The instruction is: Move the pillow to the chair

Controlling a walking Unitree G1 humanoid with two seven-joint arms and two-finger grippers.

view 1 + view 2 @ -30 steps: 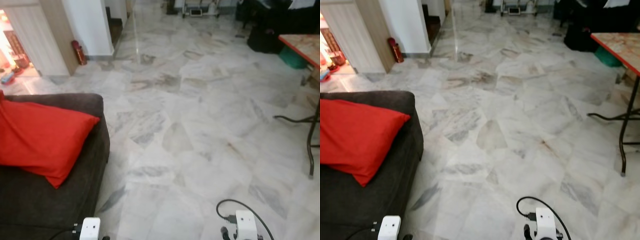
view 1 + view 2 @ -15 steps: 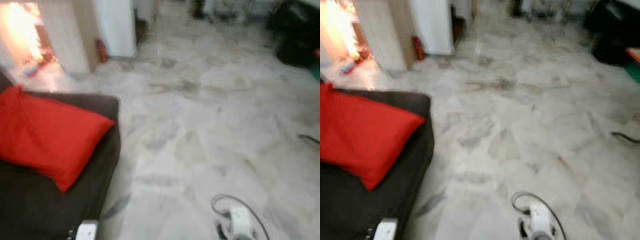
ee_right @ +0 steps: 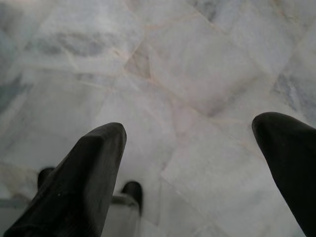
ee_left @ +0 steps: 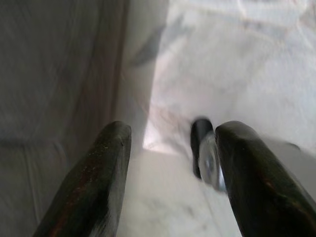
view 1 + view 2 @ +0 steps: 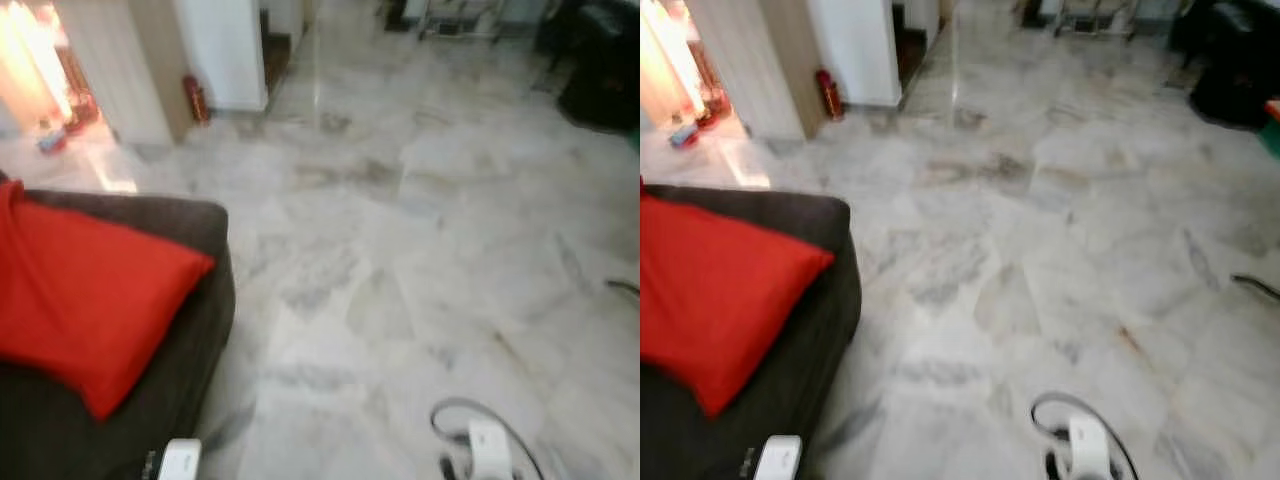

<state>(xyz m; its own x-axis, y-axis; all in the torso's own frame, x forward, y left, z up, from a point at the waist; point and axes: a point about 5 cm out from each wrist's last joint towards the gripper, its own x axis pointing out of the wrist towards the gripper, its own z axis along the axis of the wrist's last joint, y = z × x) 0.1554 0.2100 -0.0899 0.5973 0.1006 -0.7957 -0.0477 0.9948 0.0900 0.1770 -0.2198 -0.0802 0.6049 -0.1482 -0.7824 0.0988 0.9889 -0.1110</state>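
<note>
Head views: red pillow (image 5: 85, 300) lying on dark sofa (image 5: 190, 330), robot's left side. Marble floor (image 5: 400, 250) ahead. Red cylinder (image 5: 194, 98) by wall corner, far from sofa.
Left wrist view: left tool (image 4: 170, 182) spread, empty, above floor beside sofa edge.
Right wrist view: right tool (image 3: 192, 177) spread wide, empty, above floor.

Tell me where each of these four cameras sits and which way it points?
Left eye view: on the head, looking down at the red pillow on the dark sofa; both wrists show at the bottom edge.
Right eye view: same scene, pillow and marble floor shared.
Left wrist view: along the left gripper, jaws apart, sofa side and floor below.
Right wrist view: along the right gripper, jaws apart, above floor.
</note>
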